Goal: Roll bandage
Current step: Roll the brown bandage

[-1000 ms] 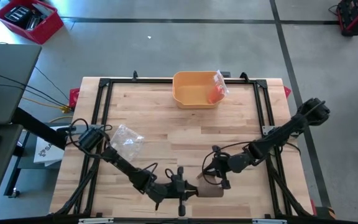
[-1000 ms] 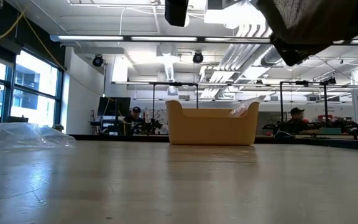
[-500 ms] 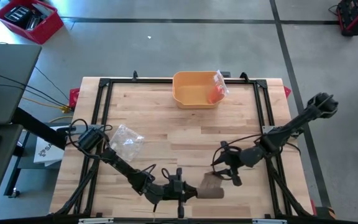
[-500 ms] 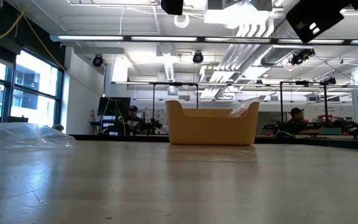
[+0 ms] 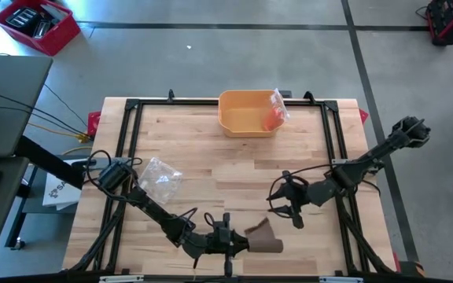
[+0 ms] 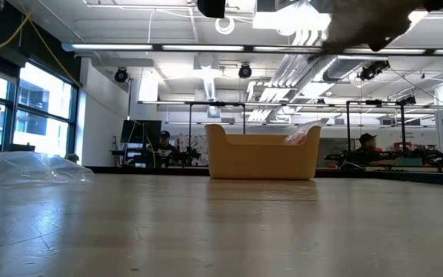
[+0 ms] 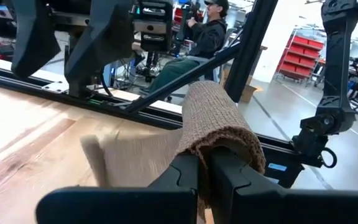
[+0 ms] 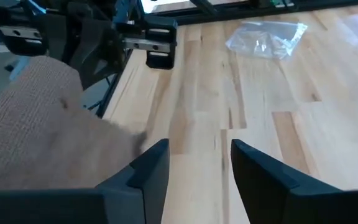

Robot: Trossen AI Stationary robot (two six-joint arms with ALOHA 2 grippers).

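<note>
Bandage (image 5: pixel 264 238) at table's (image 5: pixel 234 165) near edge, well apart from the bin (image 5: pixel 246 112). Left gripper (image 5: pixel 238 243) clamped on the roll's end. Right gripper (image 5: pixel 283 200) just beyond the bandage's loose flap, fingers apart, holding nothing.

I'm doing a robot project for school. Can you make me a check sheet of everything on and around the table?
Surface: wooden table, black frame around it.
Job's things: tan bandage, partly rolled, at the near edge.
Clutter: yellow bin with an orange packet; clear plastic bag.
Grippers: left gripper shut on the bandage; right gripper open, apart from it.
Cables: yellow cable beside the table.
Surroundings: red crate on the floor; people at benches behind.
</note>
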